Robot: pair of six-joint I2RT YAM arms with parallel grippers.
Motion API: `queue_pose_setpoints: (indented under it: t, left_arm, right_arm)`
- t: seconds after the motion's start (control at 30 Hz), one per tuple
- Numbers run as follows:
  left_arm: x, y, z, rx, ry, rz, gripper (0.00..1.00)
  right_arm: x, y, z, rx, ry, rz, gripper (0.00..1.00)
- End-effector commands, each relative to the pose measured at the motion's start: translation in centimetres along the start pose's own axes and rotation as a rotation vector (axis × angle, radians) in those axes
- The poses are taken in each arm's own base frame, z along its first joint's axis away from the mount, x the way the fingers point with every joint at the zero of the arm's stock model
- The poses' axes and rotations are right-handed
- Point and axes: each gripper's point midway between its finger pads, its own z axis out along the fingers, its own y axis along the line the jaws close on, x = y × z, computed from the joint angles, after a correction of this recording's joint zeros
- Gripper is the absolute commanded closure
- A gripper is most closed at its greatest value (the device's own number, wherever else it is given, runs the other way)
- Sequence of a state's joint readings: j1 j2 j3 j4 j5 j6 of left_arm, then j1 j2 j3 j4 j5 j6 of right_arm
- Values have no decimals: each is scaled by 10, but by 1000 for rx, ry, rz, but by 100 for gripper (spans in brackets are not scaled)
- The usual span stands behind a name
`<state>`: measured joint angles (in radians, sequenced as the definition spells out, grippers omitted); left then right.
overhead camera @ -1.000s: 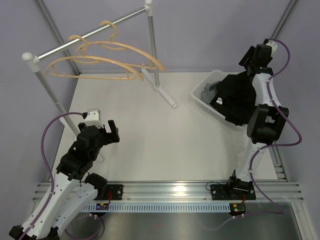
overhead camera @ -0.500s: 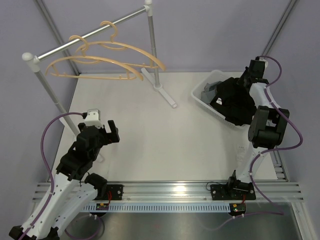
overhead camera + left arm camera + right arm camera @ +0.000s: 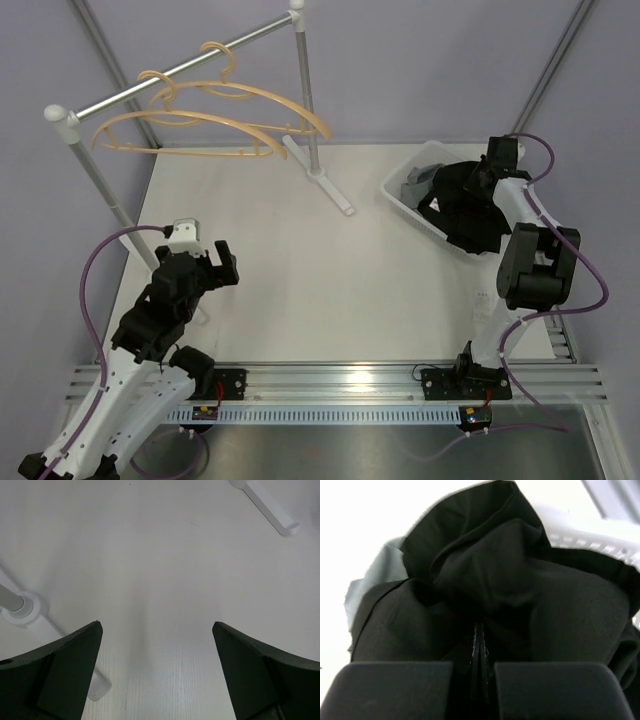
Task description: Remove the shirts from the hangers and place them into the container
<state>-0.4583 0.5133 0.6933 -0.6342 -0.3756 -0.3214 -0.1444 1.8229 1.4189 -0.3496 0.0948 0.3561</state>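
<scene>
Two fingers (image 3: 395, 690) of right claw (image 3: 479, 647) pressed together, tips deep in soft crumpled black shirt (image 3: 510, 580); cloth caught or not, cannot tell. Smooth grey shirt (image 3: 377, 575) peeks out left. Both heaped in white holey plastic basket (image 3: 398, 198), far right. Left claw (image 3: 156, 627) spread wide over flat white table (image 3: 160, 555), near left. Curved wooden hangers (image 3: 190, 115) on shiny metal rail (image 3: 100, 98), far left.

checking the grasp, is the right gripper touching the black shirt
Touching. In the right wrist view the right gripper, jaws shut, presses into the black shirt.
</scene>
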Motion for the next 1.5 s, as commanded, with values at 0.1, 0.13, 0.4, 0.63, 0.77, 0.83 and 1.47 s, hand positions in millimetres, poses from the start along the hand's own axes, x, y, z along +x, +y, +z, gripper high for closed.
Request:
queue_pose_setpoints:
  t: [0.1, 0.13, 0.4, 0.63, 0.77, 0.83, 1.47]
  left_arm:
    - [-10, -3, -1, 20, -46, -9, 1]
    - [-10, -3, -1, 20, -46, -9, 1]
    - [-10, -3, -1, 17, -45, -9, 1]
    - [-9, -3, 0, 15, -38, -6, 1]
    - [-10, -2, 0, 9, -42, -6, 1]
    - [-10, -1, 0, 6, -43, -7, 1]
    - [-58, 1, -35, 37, -198, -60, 1]
  right_arm:
    - [67, -19, 22, 98, 236, 35, 94]
    - [70, -20, 24, 105, 253, 33, 93]
    - [79, -25, 37, 120, 324, 34, 74]
    - [12, -15, -13, 79, 82, 17, 65]
    - [-29, -2, -56, 26, -43, 22, 59]
    - [-46, 3, -80, 1, -99, 30, 51]
    - [-72, -3, -356, -279, -594, 43, 0]
